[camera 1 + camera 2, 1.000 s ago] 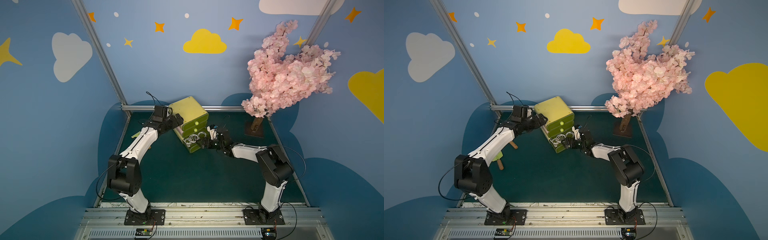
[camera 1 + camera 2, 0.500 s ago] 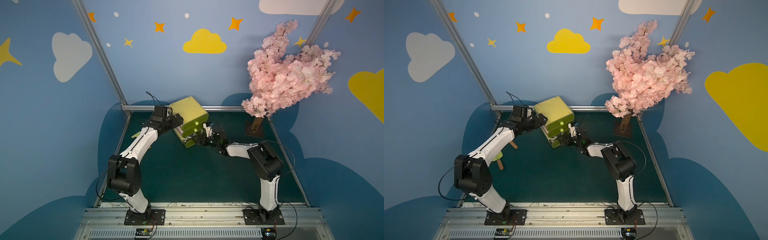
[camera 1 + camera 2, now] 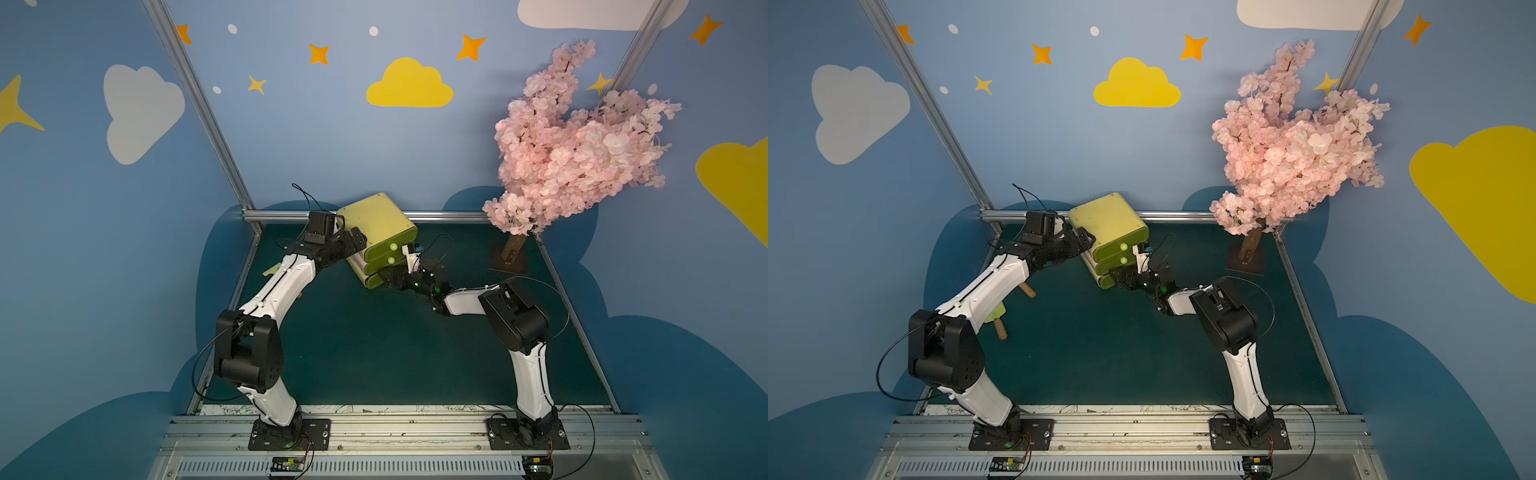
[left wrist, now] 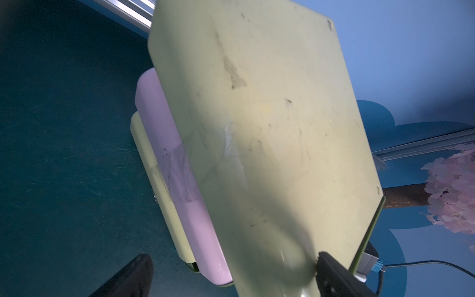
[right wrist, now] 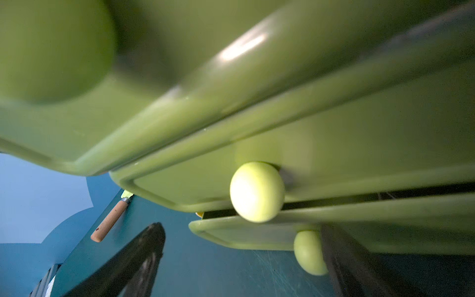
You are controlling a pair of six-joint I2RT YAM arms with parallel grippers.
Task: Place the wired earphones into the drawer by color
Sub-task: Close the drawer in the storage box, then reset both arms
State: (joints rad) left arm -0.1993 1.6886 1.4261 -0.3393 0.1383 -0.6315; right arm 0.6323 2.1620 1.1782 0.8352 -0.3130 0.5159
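Note:
The drawer cabinet [image 3: 376, 220] [image 3: 1106, 220] is yellow-green, has three drawers and stands at the back middle of the mat. My left gripper [image 3: 357, 245] [image 4: 232, 257] is open, its fingers on either side of the cabinet's rear corner. My right gripper [image 3: 390, 278] [image 5: 241, 231] is open at the bottom drawer [image 5: 244, 236], whose front stands almost flush. That drawer's round knob [image 5: 308, 253] lies against the inside of one finger. The upper two drawers are shut. The wired earphones are hidden in every view.
A pink blossom tree [image 3: 573, 141] on a brown base stands at the back right. Two wooden-handled tools [image 3: 1027, 291] [image 3: 1000, 328] lie on the mat under my left arm. A metal rail [image 3: 449, 216] runs behind the cabinet.
My right gripper has moved in toward the cabinet and the bottom drawer has slid in. The white earphones seen in that drawer no longer show. The left arm has stayed put.

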